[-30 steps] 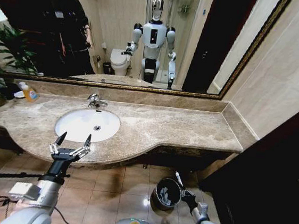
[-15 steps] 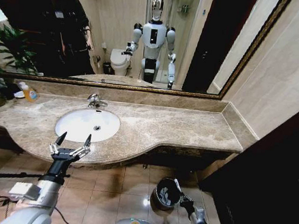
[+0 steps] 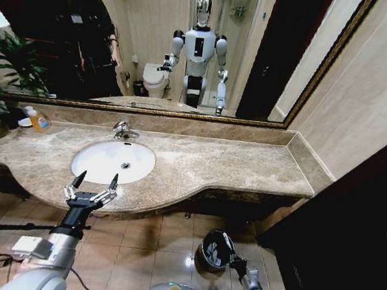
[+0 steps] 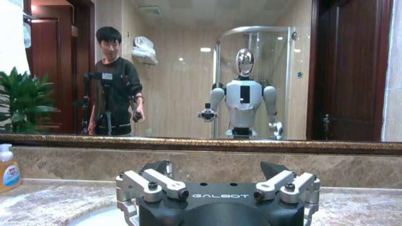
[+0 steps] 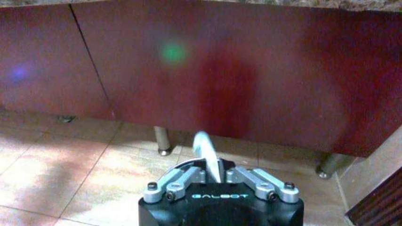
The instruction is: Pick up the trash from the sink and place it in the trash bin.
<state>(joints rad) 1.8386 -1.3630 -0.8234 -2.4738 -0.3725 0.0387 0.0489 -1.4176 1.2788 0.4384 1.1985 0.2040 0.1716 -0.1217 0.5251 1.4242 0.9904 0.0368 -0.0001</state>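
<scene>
The counter is spreading across the head view, brown marble under a wide mirror, and the sink is sitting in its left half with the basin looking bare apart from the drain. Judging from that, most of the clearing looks done and one piece is left to drop.

The bin is standing on the floor tiles below the counter's front edge, open-topped and dark inside. The right gripper is hanging low just beside its rim; in the right wrist view its jaws are pinching a thin white packet that is sticking out ahead of them, pointing at the red cabinet panel (whether it is over the bin's mouth I cannot tell).

The left gripper is waiting at the counter's front edge, just short of the sink, jaws spread wide and holding nothing. A soap bottle is standing at the back left, by a plant. Nothing is blocking the bin.
</scene>
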